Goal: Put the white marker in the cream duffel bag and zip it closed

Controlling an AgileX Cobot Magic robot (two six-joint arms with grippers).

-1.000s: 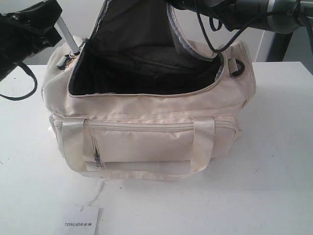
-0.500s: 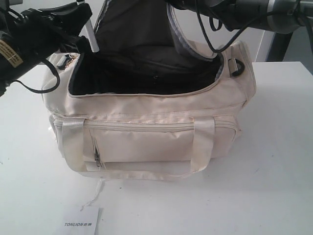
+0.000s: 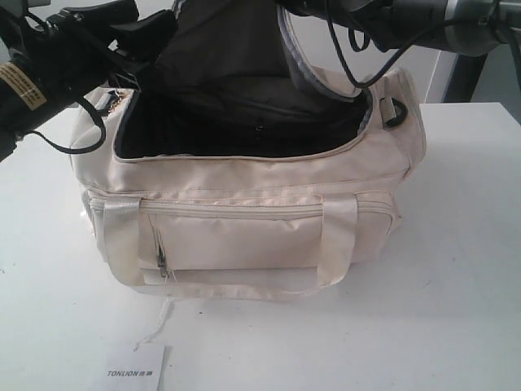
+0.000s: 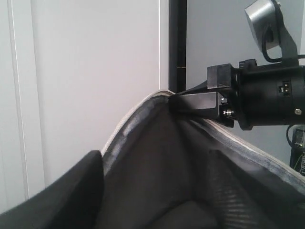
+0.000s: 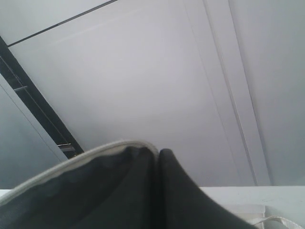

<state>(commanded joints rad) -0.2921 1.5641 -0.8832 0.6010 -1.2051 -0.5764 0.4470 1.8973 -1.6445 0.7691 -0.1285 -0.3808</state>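
Swung rightwards, the black left gripper (image 3: 145, 34) hangs over the open large cream fabric duffel bag (image 3: 244, 232); its jaws and the slim white marker seem hidden, so I cannot tell either. The right gripper (image 4: 178, 101) pinches tight the bag's raised dark-lined flap (image 4: 157, 157).

Both arms are mostly black. The left arm (image 3: 49, 61) is a thick dark barrel with a yellowish label (image 3: 12, 85) stuck on its side and a thin black cable (image 3: 73, 151) looping beneath it. The right arm (image 3: 366, 16) has a dark body that runs into a smooth grey tube (image 3: 472, 32). Black cables (image 3: 334, 53) hang off it, and its blocky black wrist housing (image 4: 267, 102) shows small screws.
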